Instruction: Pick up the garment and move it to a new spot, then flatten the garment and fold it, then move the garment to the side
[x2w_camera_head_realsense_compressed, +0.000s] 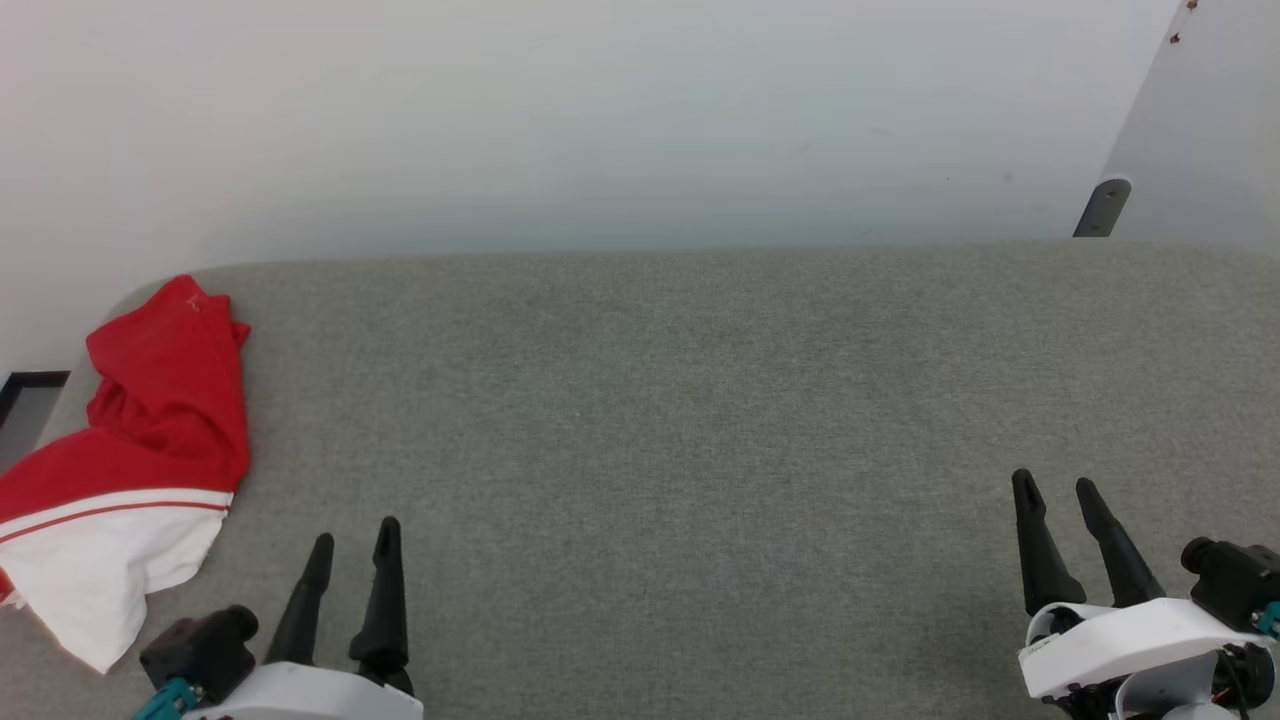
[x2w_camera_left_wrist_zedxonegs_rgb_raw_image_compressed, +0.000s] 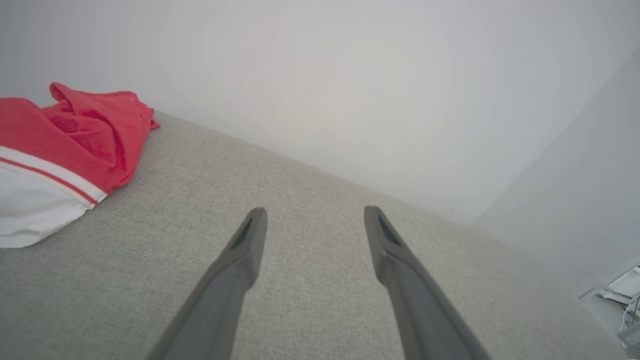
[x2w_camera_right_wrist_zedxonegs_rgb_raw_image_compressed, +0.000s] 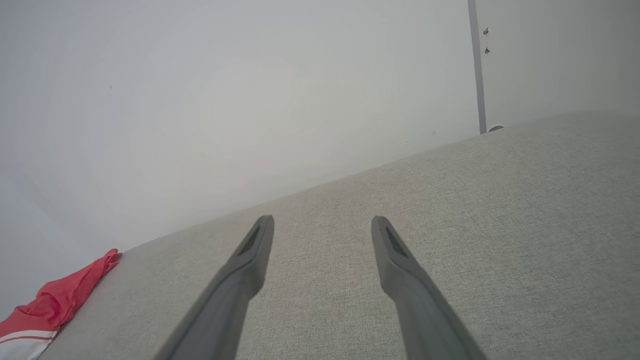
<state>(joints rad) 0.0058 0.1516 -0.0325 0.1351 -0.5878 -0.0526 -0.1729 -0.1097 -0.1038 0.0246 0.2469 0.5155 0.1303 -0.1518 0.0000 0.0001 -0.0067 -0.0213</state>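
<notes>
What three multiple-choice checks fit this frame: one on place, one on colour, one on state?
1. Where does the garment lie on the grey surface?
A. left edge, head view
B. centre
C. right edge
2. What colours is the garment?
A. blue and grey
B. red and white
C. all black
3. How is the left gripper?
A. shut on the garment
B. open, holding nothing
C. shut, empty
Key: 1 A, it lies crumpled at the left edge; 2 B, red body, white sleeve end with a red stripe; 3 B, jaws apart over bare surface.
</notes>
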